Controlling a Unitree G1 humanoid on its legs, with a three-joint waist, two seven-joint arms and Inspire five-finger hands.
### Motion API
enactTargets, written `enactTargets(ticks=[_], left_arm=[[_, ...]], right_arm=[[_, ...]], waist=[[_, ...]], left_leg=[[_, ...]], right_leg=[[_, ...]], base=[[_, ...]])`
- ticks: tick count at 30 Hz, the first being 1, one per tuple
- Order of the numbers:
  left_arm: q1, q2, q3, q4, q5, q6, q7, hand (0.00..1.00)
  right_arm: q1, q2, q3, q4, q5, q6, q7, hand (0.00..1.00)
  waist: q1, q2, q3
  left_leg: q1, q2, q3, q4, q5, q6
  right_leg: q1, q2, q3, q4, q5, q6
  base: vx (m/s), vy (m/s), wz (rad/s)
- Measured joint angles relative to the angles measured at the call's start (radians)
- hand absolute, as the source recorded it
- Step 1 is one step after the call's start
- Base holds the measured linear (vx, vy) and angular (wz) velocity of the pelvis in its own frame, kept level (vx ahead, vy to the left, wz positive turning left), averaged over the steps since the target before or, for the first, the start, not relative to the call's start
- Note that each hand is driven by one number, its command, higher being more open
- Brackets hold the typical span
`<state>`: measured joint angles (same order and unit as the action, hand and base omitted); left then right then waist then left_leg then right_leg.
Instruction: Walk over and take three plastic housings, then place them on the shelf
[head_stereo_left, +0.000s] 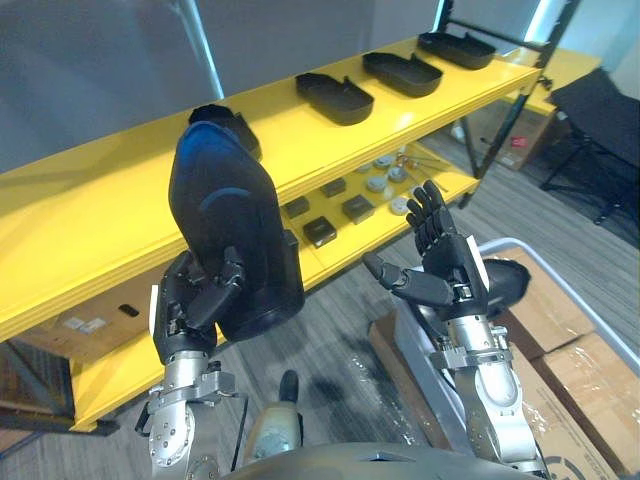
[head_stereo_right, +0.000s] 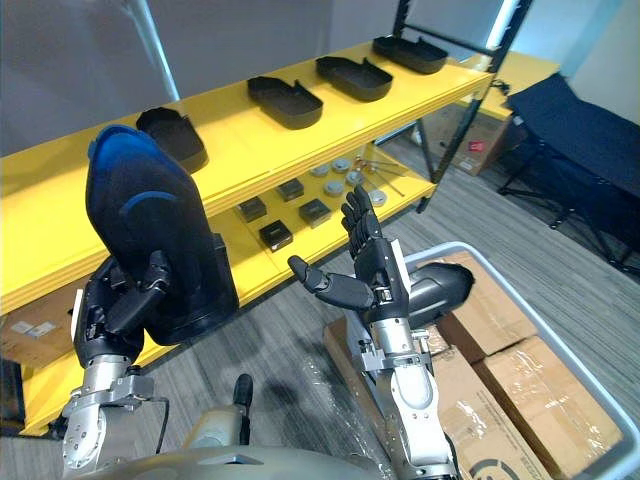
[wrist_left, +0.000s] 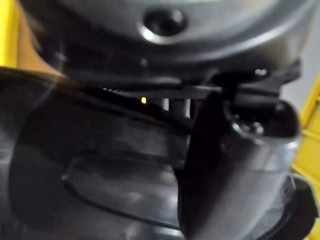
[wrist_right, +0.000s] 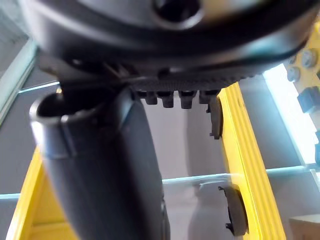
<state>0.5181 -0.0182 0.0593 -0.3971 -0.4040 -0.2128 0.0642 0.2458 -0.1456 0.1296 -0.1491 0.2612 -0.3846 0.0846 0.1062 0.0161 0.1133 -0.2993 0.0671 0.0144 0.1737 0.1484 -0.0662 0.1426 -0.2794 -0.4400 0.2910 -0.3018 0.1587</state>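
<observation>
My left hand (head_stereo_left: 190, 300) is shut on a large black plastic housing (head_stereo_left: 225, 220), held upright in front of the yellow shelf (head_stereo_left: 100, 200). In the left wrist view the housing (wrist_left: 100, 165) lies against the palm with the thumb (wrist_left: 225, 165) curled over it. Several more black housings lie in a row on the top board, the nearest (head_stereo_left: 235, 125) just behind the held one, others further right (head_stereo_left: 335, 97) (head_stereo_left: 400, 72). My right hand (head_stereo_left: 450, 260) is raised at the centre right, open and holding nothing. Another dark housing (head_stereo_left: 505, 285) lies behind it.
The lower shelf board (head_stereo_left: 340, 250) carries small black boxes (head_stereo_left: 320, 230) and grey round parts (head_stereo_left: 380, 180). A grey-framed cart (head_stereo_left: 590, 310) with cardboard boxes (head_stereo_left: 580, 370) stands at the right. A dark chair (head_stereo_left: 600, 110) is at the far right.
</observation>
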Motion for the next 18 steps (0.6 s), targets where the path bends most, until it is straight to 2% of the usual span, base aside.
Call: enactTargets(ticks=[2, 4, 7, 8, 9, 10, 11, 12, 13, 14, 15, 16, 17, 18], left_arm=[[-0.032, 0.000, 0.035, 0.001, -0.016, 0.000, 0.000, 0.00], [-0.059, 0.000, 0.049, 0.018, -0.017, 0.000, -0.001, 0.00], [-0.092, 0.000, 0.069, 0.024, -0.017, 0.000, -0.020, 0.00], [-0.107, 0.003, 0.087, 0.024, -0.016, 0.000, -0.033, 0.00], [-0.117, 0.011, 0.099, 0.024, -0.014, 0.000, -0.035, 0.00], [-0.118, 0.015, 0.102, 0.023, -0.014, 0.000, -0.034, 0.00], [-0.117, 0.022, 0.101, 0.021, -0.013, 0.000, -0.033, 0.00], [-0.128, 0.027, 0.102, 0.016, -0.013, -0.001, -0.025, 0.00], [-0.137, 0.029, 0.102, 0.015, -0.014, -0.002, -0.017, 0.00], [-0.158, 0.029, 0.098, 0.015, -0.015, -0.002, -0.003, 0.00], [-0.185, 0.026, 0.083, 0.015, -0.017, -0.002, 0.003, 0.00], [-0.198, 0.026, 0.073, 0.015, -0.017, -0.002, 0.005, 0.00], [-0.223, 0.025, 0.050, 0.015, -0.017, -0.003, 0.004, 0.00], [-0.237, 0.024, 0.031, 0.015, -0.017, -0.003, 0.003, 0.00]], right_arm=[[-0.035, 0.017, -0.008, 0.022, -0.006, 0.000, -0.025, 1.00], [-0.048, 0.031, -0.037, 0.037, -0.013, 0.000, -0.046, 1.00], [-0.047, 0.036, -0.091, 0.039, -0.019, -0.004, -0.069, 1.00], [-0.054, 0.043, -0.111, 0.039, -0.022, -0.005, -0.076, 1.00], [-0.062, 0.058, -0.128, 0.039, -0.022, -0.005, -0.086, 1.00], [-0.063, 0.068, -0.135, 0.039, -0.022, -0.006, -0.090, 1.00], [-0.064, 0.080, -0.142, 0.039, -0.022, -0.009, -0.092, 1.00], [-0.067, 0.081, -0.142, 0.035, -0.022, -0.020, -0.084, 1.00], [-0.068, 0.081, -0.142, 0.029, -0.022, -0.021, -0.075, 1.00], [-0.062, 0.081, -0.144, 0.004, -0.022, -0.021, -0.058, 1.00], [-0.050, 0.082, -0.156, -0.041, -0.022, -0.021, -0.045, 1.00], [-0.040, 0.081, -0.163, -0.069, -0.022, -0.022, -0.043, 1.00], [-0.016, 0.081, -0.177, -0.135, -0.021, -0.032, -0.041, 1.00], [0.001, 0.081, -0.191, -0.185, -0.019, -0.059, -0.037, 1.00]], waist=[[0.004, -0.028, 0.018], [0.006, -0.038, 0.024], [0.003, -0.037, 0.024], [0.000, -0.044, 0.027], [-0.004, -0.053, 0.031], [-0.009, -0.055, 0.032], [-0.027, -0.051, 0.033], [-0.042, -0.042, 0.037], [-0.046, -0.042, 0.037], [-0.056, -0.032, 0.043], [-0.071, -0.025, 0.047], [-0.080, -0.024, 0.047], [-0.100, -0.019, 0.047], [-0.117, -0.020, 0.046]], left_leg=[[-0.033, -0.043, -0.010, 0.043, -0.022, 0.026], [-0.045, -0.075, -0.020, 0.099, -0.071, 0.032], [-0.027, -0.098, -0.036, 0.104, -0.099, 0.045], [-0.005, -0.108, -0.033, 0.074, -0.099, 0.045], [0.031, -0.115, -0.016, 0.036, -0.099, 0.045], [0.053, -0.119, -0.012, 0.015, -0.100, 0.046], [0.103, -0.116, -0.025, -0.027, -0.101, 0.054], [0.139, -0.102, -0.037, -0.049, -0.087, 0.098], [0.151, -0.095, -0.039, -0.052, -0.089, 0.103], [0.170, -0.084, -0.051, -0.055, -0.099, 0.108], [0.183, -0.076, -0.073, -0.054, -0.107, 0.106], [0.186, -0.075, -0.092, -0.053, -0.110, 0.104], [0.187, -0.075, -0.128, -0.049, -0.117, 0.098], [0.185, -0.079, -0.163, -0.041, -0.126, 0.091]], right_leg=[[0.017, -0.027, -0.026, -0.022, 0.009, 0.012], [0.038, -0.047, -0.016, 0.002, 0.036, 0.012], [-0.018, -0.080, 0.048, 0.175, 0.094, -0.061], [-0.077, -0.105, 0.097, 0.289, 0.148, -0.075], [-0.141, -0.127, 0.155, 0.396, 0.232, -0.111], [-0.168, -0.135, 0.184, 0.446, 0.296, -0.112], [-0.215, -0.136, 0.241, 0.536, 0.391, -0.095], [-0.262, -0.102, 0.257, 0.605, 0.259, -0.093], [-0.286, -0.082, 0.258, 0.617, 0.194, -0.102], [-0.323, -0.028, 0.246, 0.587, 0.116, -0.100], [-0.341, 0.032, 0.248, 0.497, 0.076, -0.113], [-0.344, 0.060, 0.254, 0.438, 0.069, -0.115], [-0.345, 0.117, 0.295, 0.312, 0.068, -0.117], [-0.341, 0.161, 0.353, 0.201, 0.078, -0.104]], base=[[0.12, 0.124, 0.35], [0.14, 0.153, 0.40], [0.13, 0.180, 0.36], [0.16, 0.127, 0.18], [0.17, 0.124, 0.13], [0.20, 0.117, 0.13], [0.21, 0.066, 0.15], [0.20, 0.056, 0.14], [0.18, 0.024, 0.13], [0.16, 0.013, 0.22], [0.16, -0.017, 0.38], [0.15, -0.075, 0.72], [0.14, -0.119, 0.96], [0.14, -0.136, 0.97]])
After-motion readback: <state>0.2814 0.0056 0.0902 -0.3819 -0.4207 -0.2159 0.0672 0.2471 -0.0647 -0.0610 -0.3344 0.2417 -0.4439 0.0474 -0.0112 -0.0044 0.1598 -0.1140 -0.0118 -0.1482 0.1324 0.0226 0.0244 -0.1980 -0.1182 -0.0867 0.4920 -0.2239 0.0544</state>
